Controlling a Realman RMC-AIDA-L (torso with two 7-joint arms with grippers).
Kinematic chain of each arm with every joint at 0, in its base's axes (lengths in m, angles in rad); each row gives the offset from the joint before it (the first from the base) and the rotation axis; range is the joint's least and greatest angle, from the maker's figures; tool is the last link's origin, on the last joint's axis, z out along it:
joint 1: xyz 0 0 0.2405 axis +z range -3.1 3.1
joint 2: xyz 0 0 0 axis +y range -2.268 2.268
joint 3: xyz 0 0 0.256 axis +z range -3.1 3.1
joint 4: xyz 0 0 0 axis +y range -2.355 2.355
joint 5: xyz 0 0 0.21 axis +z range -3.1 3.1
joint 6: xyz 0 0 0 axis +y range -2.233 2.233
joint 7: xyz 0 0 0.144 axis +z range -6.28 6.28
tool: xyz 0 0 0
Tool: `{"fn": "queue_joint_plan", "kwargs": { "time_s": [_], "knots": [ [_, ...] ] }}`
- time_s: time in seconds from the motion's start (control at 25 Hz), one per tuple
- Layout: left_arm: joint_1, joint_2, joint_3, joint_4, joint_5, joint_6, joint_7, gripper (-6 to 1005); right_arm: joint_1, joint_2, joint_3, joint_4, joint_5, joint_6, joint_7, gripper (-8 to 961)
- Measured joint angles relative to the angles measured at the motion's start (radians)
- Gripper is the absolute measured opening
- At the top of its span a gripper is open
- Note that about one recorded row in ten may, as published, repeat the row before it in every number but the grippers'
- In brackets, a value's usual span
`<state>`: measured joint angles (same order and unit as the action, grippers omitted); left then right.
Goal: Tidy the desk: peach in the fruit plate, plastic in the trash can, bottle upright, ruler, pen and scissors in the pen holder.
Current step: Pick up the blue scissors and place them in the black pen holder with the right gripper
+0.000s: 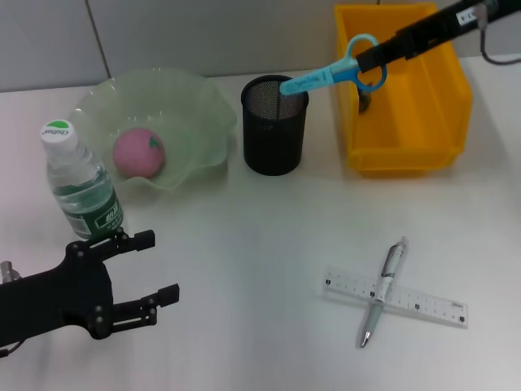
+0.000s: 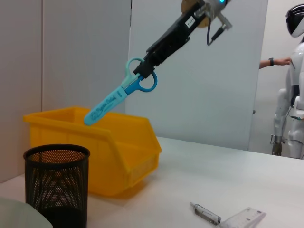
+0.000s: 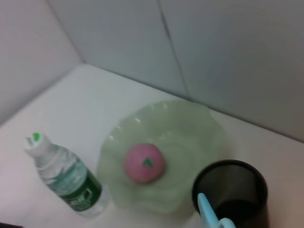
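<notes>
A white desk [image 1: 260, 244] runs back to a grey wall. The peach [image 1: 138, 151] lies in the fruit plate [image 1: 195, 98] and the bottle [image 1: 81, 183] stands upright near the left edge. The right gripper [image 1: 368, 63], clamped on the scissors [image 1: 321, 77], holds their tip over the pen holder [image 1: 274, 124]. The pen [image 1: 383, 289] and ruler [image 1: 431, 305] lie crossed toward the front right with open desk around them. The left gripper [image 1: 146, 273] hangs spread at the front left.

Right gripper [image 2: 142, 71] grips blue scissors [image 2: 118, 96] above the mesh pen holder [image 2: 57, 183]
</notes>
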<state>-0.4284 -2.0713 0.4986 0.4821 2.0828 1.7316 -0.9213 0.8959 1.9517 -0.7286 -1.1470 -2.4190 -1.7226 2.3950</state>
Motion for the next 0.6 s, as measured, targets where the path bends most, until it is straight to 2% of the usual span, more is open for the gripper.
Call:
{"fn": "queue_joint_plan", "kwargs": {
  "time_s": [0.36,0.6],
  "knots": [
    [0.001,-0.001,0.000,-0.011,0.000,-0.006,0.000,835,0.096,-0.020,-0.026,0.000,-0.112,-0.029,0.100,98],
    [0.000,0.000,0.000,-0.025,0.002,-0.006,0.001,834,0.173,-0.024,-0.067,0.085,-0.199,-0.020,0.134,110]
  ]
}}
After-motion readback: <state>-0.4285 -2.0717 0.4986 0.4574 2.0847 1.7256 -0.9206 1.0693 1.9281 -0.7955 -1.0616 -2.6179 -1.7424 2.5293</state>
